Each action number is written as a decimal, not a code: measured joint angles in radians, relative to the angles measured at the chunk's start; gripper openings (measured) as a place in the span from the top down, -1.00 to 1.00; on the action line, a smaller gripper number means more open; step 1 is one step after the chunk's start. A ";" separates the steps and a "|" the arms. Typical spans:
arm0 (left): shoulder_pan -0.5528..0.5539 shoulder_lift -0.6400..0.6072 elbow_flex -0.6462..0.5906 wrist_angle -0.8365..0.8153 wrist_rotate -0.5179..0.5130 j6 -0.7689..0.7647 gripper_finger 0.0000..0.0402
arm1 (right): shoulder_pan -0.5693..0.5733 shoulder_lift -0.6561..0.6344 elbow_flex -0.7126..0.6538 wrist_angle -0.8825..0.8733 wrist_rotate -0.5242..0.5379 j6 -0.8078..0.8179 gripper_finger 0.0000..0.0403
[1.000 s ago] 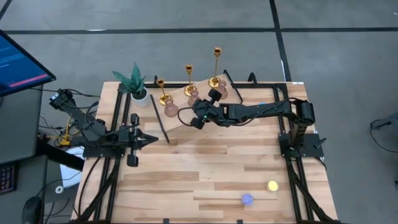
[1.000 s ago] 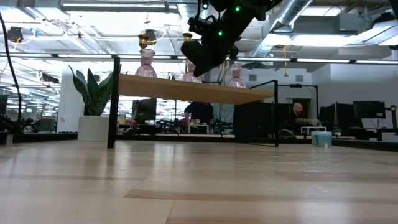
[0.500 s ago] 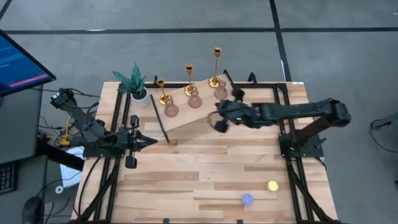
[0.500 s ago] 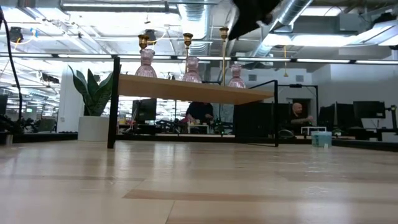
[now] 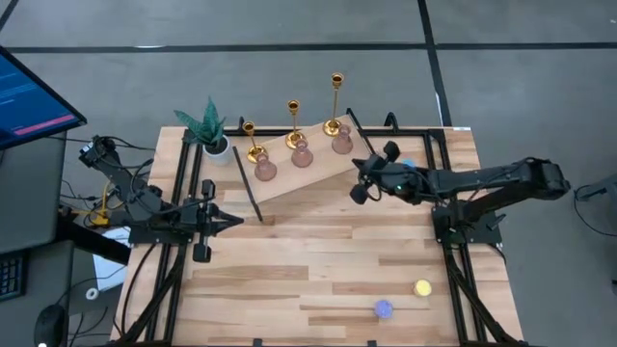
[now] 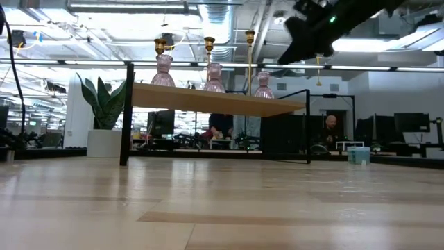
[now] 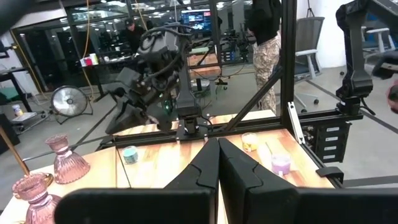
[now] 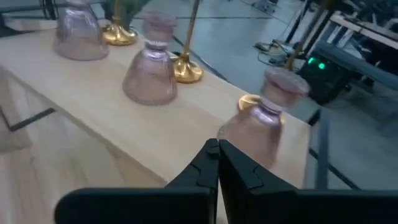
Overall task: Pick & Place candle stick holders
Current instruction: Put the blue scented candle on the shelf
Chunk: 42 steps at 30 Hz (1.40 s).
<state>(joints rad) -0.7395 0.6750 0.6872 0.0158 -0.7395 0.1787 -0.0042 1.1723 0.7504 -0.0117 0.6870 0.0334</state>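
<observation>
While all six candle holders stand on the raised wooden shelf (image 5: pixel 289 173) at the far side of the table (image 5: pixel 318 260), neither gripper holds anything. From overhead, the three gold candlesticks run along the shelf's back edge: the short one (image 5: pixel 253 145) at about 10 o'clock from the table's middle, the middle one (image 5: pixel 293 123) near 11 o'clock, and the tall one (image 5: pixel 335 101) close to 12 o'clock. Each has a pink holder just in front of it: the left pink holder (image 5: pixel 264 169), the centre pink holder (image 5: pixel 302 154), and the right pink holder (image 5: pixel 342 142).

The right gripper (image 5: pixel 359 185) hangs in the air at roughly 1 o'clock from the table's middle, just off the shelf's right end and apart from the right pink holder; its own camera shows its two dark fingers (image 8: pixel 205 163) pressed together with nothing between them. The low view shows it (image 6: pixel 305 35) up high, to the right of the tall candlestick.

The left gripper (image 5: pixel 234 220) waits at about 9 o'clock near the table's left edge, its fingers (image 7: pixel 208 165) likewise closed and empty.

A potted plant (image 5: pixel 210 130) sits at the shelf's left end. A blue light (image 5: pixel 384 308) and a yellow light (image 5: pixel 422 287) lie near 5 o'clock on the table, well apart from the shelf.
</observation>
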 joint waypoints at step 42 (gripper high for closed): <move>0.000 0.001 0.000 0.004 0.040 -0.222 -0.17 | -0.697 0.086 0.224 -1.133 -0.536 0.430 -0.84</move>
<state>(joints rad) -0.7395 0.6762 0.6872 0.0199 -0.6990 -0.0437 -0.7008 1.2583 0.9749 -1.1452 0.1514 0.4630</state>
